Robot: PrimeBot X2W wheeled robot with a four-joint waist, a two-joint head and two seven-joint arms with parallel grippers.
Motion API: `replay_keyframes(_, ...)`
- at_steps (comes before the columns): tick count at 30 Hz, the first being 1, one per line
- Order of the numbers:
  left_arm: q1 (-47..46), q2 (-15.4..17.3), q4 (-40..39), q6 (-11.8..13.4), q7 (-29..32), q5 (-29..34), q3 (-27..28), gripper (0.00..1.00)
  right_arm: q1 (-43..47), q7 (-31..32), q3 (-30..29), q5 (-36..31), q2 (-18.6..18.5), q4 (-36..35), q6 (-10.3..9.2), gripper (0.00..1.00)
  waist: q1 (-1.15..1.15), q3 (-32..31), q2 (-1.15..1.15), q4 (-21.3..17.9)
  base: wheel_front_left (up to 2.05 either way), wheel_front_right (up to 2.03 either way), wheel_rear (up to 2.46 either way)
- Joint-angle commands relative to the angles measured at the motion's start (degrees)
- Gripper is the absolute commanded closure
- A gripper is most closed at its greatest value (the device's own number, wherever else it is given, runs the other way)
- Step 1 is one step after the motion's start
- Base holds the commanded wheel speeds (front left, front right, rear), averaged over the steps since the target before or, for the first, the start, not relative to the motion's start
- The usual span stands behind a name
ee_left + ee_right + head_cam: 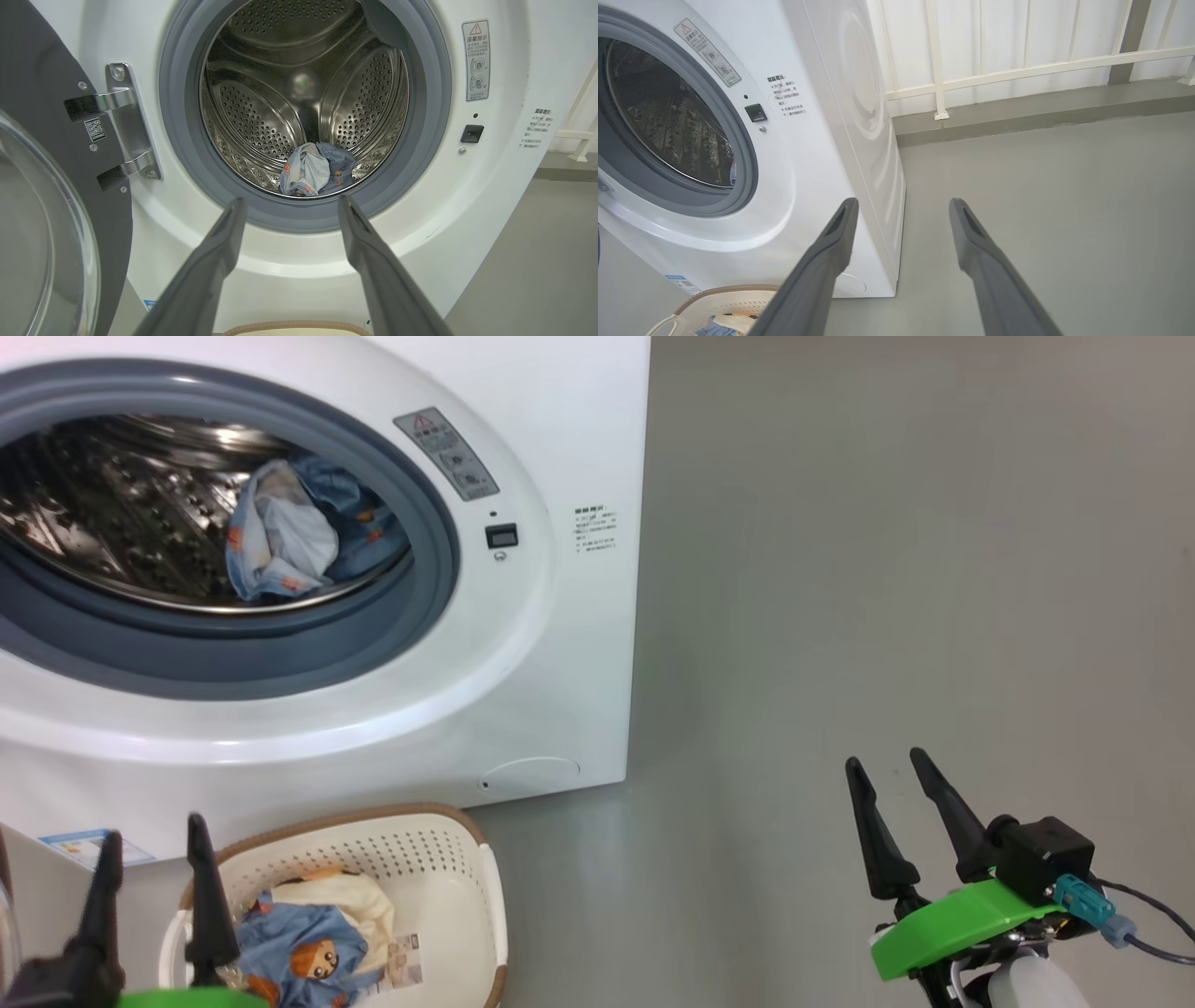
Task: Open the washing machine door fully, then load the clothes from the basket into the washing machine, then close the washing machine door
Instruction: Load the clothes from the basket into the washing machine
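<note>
The soft light blue bear-print clothes [303, 947] lie in the small cream-white plastic basket [439, 868], near left; some are in the big white washing machine [569, 644]. They look light and floppy, so pinch a top fold. The left end effector [154, 835] and right end effector [887, 761] are spread wide, empty.

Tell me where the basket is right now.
In the head view the basket sits on the floor at the lower left, directly in front of the washing machine, just right of the left gripper.

Views share washing machine [560, 663], apparently close.
</note>
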Motion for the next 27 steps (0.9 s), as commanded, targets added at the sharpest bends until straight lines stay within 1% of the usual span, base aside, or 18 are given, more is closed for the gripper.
replay_keyframes(1,0.38,0.43,-2.02,-0.1,-0.47,0.86,2.1,0.0,0.26,-0.27,1.69,-0.64,0.12,-1.11,0.09,0.0,0.0,-0.99,0.0,0.25,0.0,0.0,0.0)
replay_keyframes(7,5.16,-0.86,-4.06,0.98,-0.47,0.81,2.64,0.0,1.28,-0.27,1.74,-1.01,0.12,-1.21,0.09,0.0,0.0,-2.43,0.0,0.34,0.0,0.0,0.0)
replay_keyframes(16,11.57,-1.24,-6.04,1.83,-0.47,1.07,1.91,0.0,2.85,-0.27,1.49,-1.44,0.12,-1.49,0.09,0.0,0.0,-4.7,0.0,0.46,0.0,0.0,0.0)
replay_keyframes(23,13.92,-1.27,-6.65,3.37,-0.47,-0.22,-0.3,0.0,3.61,-0.27,1.36,-1.72,0.12,-1.77,0.09,0.0,0.0,-5.53,0.0,0.68,0.0,0.0,0.0)
replay_keyframes(27,14.04,-1.27,-7.01,3.7,-0.47,-0.28,-1.17,0.0,3.73,-0.27,1.27,-1.82,0.12,-2.01,0.09,0.0,0.0,-5.52,0.0,0.76,0.0,0.0,0.0)
